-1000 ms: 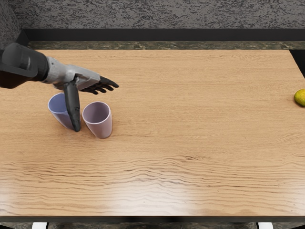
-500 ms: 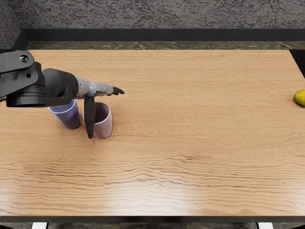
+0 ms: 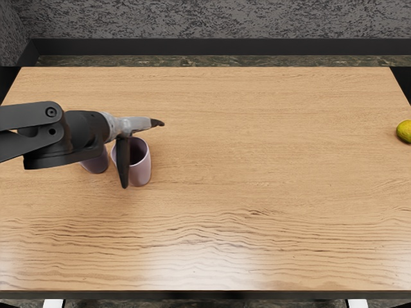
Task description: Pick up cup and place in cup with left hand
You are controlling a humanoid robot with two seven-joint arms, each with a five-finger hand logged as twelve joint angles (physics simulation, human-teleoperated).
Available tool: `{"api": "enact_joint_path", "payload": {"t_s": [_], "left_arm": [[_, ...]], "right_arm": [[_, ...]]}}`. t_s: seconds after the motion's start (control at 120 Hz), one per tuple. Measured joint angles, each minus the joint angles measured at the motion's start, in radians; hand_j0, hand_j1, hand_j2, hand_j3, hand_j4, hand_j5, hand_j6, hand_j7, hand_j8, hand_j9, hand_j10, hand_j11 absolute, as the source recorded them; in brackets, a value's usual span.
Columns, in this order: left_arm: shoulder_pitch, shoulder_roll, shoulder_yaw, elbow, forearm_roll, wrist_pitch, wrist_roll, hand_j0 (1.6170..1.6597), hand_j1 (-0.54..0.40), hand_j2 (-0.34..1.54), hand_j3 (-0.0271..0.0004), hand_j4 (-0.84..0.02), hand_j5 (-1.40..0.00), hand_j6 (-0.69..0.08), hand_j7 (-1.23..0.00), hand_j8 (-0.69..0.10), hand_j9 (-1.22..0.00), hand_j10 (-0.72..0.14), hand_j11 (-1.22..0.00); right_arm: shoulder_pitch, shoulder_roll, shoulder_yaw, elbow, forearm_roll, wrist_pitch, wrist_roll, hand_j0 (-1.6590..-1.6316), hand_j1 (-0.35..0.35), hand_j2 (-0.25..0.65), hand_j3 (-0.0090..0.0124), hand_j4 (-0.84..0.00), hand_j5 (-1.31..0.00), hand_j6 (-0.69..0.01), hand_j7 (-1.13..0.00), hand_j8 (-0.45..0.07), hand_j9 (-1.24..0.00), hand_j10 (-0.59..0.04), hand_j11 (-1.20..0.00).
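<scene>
Pink cup (image 3: pixel 141 172) upright on the worktop (image 3: pixel 257 179), beside a purple cup (image 3: pixel 96 164) partly hidden by the left arm (image 3: pixel 77 138). Shows the left robot hand (image 3: pixel 130 126) with thumb (image 3: pixel 123 163) crossing before the pink cup, apart from outstretched fingers (image 3: pixel 157 122).

Cups, two in number: one pink cup (image 3: pixel 142 172), one violet cup (image 3: pixel 96 164). Yellow fruit (image 3: pixel 405 131), one. Left hand (image 3: pixel 133 126), one. Table (image 3: pixel 257 173), one.
</scene>
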Motion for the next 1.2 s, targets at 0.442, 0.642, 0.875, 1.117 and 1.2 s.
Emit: {"api": "enact_joint_path", "payload": {"t_s": [0.442,0.642,0.875,1.117,1.2], "left_arm": [[0.0,0.044,0.003,-0.008,-0.016,0.004,0.0,1.6582,0.093,0.06,0.0,-0.184,-0.24,-0.184,-0.24,-0.184,-0.24,-0.182,-0.24],[-0.002,0.043,0.003,-0.01,-0.034,0.004,0.0,1.6583,-0.125,0.16,0.0,-0.258,-0.32,-0.258,-0.32,-0.257,-0.33,-0.254,-0.33],[-0.004,0.038,0.003,-0.009,-0.041,-0.002,0.0,1.6565,-0.135,0.15,0.0,-0.329,-0.44,-0.266,-0.44,-0.325,-0.44,-0.324,-0.44],[-0.012,0.04,0.002,-0.005,-0.065,-0.005,0.0,1.6561,-0.068,0.08,0.0,-0.399,-0.52,-0.335,-0.53,-0.362,-0.53,-0.396,-0.53],[-0.019,0.043,-0.001,-0.001,-0.072,-0.009,0.0,1.6557,-0.069,0.07,0.0,-0.411,-0.55,-0.333,-0.55,-0.348,-0.55,-0.409,-0.55]], "right_arm": [[0.0,0.0,0.0,0.0,0.0,0.001,0.0,-1.6581,-0.312,-0.006,0.0,-0.031,-0.04,-0.031,-0.04,-0.031,-0.04,-0.031,-0.04],[0.0,0.0,0.0,0.0,0.0,0.001,0.0,-1.6581,-0.312,-0.006,0.0,-0.031,-0.04,-0.031,-0.04,-0.031,-0.04,-0.031,-0.04],[0.0,0.0,0.0,0.0,0.0,0.002,0.0,-1.6581,-0.312,-0.006,0.0,-0.031,-0.04,-0.031,-0.04,-0.031,-0.04,-0.031,-0.04],[0.0,0.0,0.0,0.0,0.0,0.002,0.0,-1.6581,-0.312,-0.006,0.0,-0.031,-0.04,-0.031,-0.04,-0.031,-0.04,-0.031,-0.04],[0.0,0.0,0.0,0.0,0.0,0.002,0.0,-1.6581,-0.312,-0.006,0.0,-0.031,-0.04,-0.031,-0.04,-0.031,-0.04,-0.031,-0.04]]}}
